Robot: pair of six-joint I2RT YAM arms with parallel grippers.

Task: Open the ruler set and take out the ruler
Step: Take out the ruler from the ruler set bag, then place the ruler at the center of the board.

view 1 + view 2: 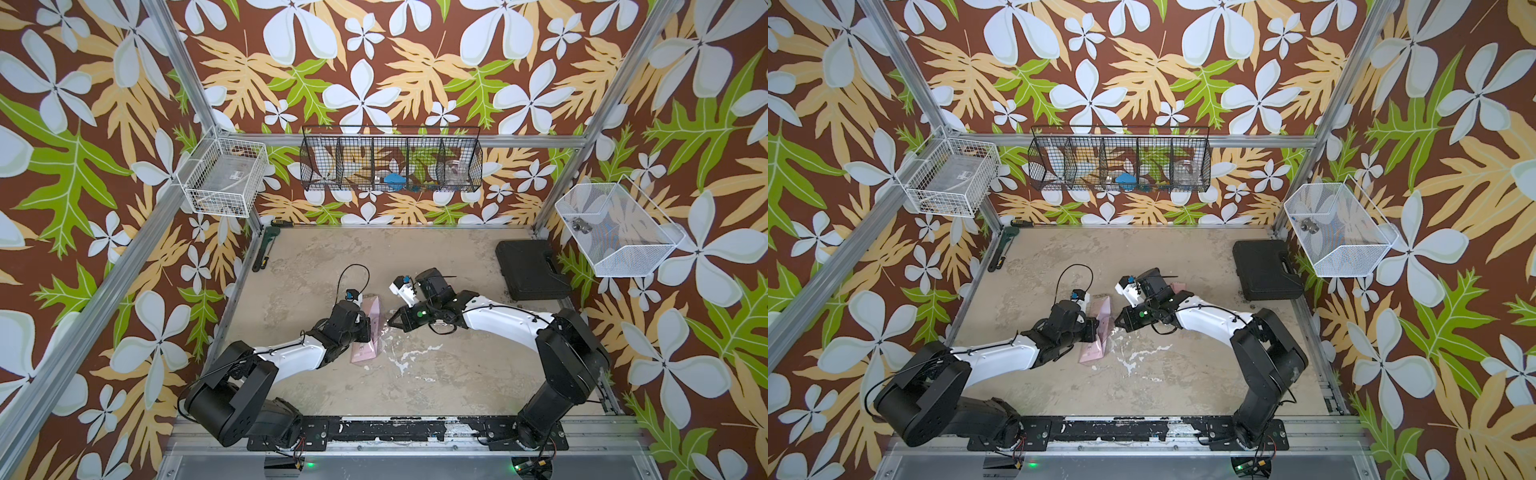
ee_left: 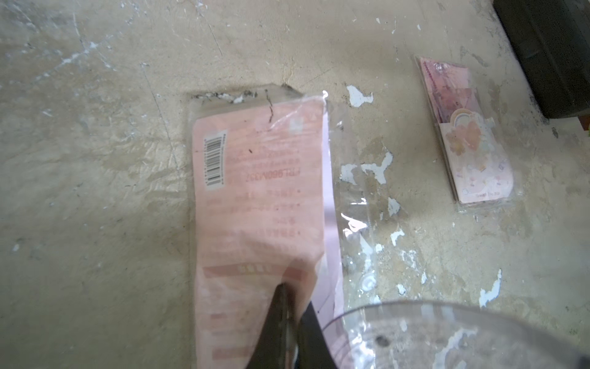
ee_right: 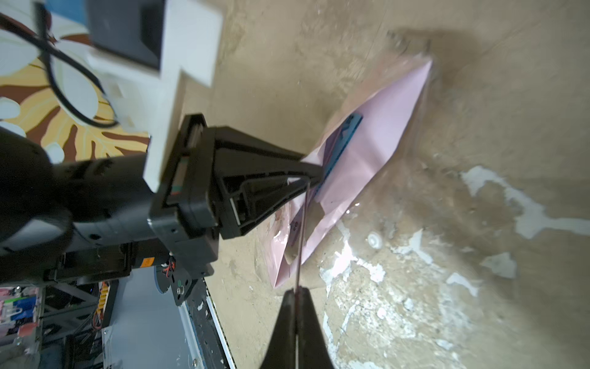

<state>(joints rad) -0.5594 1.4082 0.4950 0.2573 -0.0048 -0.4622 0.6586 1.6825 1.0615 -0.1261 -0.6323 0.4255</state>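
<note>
— At worktop [image 1: 415, 257] centre, ruler set [image 2: 255, 191]: status?
— Left fingers [image 2: 274, 319] clamp its body; right fingers [image 3: 287, 319] pinch a clear protractor-like piece. Opening seemingly done; blue ruler [image 3: 343, 143] inside, removal outstanding.

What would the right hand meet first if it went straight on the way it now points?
The pink ruler set, whose clear protractor-like piece the right hand now pinches. Just behind it is probably the left hand, though depth is unclear.

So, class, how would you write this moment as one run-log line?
phase: taking pieces out | left jaws: shut on ruler set | right jaws: shut on a clear protractor-like piece | take-out: not yet done
</note>
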